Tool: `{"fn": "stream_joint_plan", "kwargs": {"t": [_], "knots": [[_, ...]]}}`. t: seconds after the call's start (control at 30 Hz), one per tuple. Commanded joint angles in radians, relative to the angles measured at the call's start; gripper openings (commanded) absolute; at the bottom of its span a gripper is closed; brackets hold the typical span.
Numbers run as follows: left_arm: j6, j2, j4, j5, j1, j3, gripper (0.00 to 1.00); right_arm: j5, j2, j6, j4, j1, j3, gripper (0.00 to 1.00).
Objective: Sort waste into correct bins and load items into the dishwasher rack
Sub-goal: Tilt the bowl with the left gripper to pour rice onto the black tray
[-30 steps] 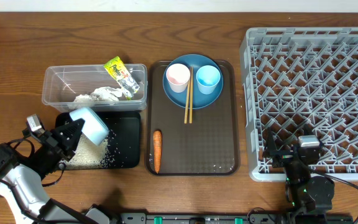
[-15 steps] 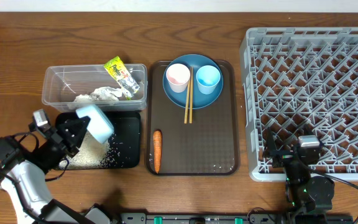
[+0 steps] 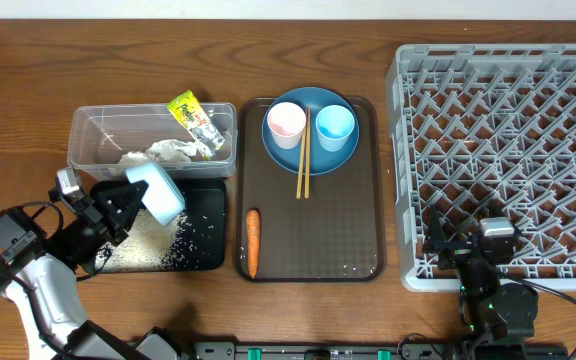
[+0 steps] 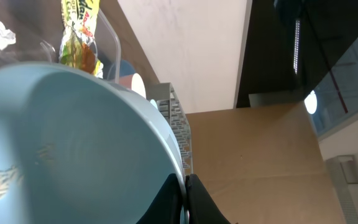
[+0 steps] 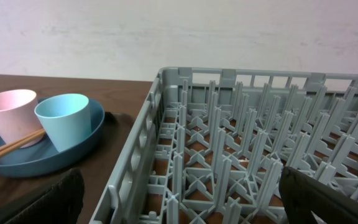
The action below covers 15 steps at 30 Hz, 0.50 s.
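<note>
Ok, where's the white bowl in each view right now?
Overhead: the bowl is at lower left, tipped over the far edge of the black tray.
Left wrist: the bowl fills the lower left, very close.
Right wrist: not in it.
Shared landmark: the dishwasher rack, at the right overhead, a sliver at centre in left wrist, centre-right in right wrist.

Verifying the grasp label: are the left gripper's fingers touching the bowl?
Touching. The left wrist view shows the fingers pinching the rim of the bowl from both sides, no gap.
</note>
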Motion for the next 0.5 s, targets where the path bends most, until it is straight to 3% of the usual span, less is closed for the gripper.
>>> {"fn": "stream_joint_plan", "kwargs": {"t": [0.0,0.2,0.47], "knots": [[-0.015,0.006,0.023,0.026,-0.003,-0.001,0.06,0.003,-0.002,-0.008,-0.004,0.009,-0.001,0.99],[-0.072,0.005,0.024,0.027,-0.003,-0.001,0.07,0.003,-0.002,-0.008,-0.004,0.009,-0.001,0.99],[-0.059,0.006,0.029,-0.001,-0.019,-0.004,0.07,0.003,-0.002,-0.007,-0.004,0.009,-0.001,0.99]]}}
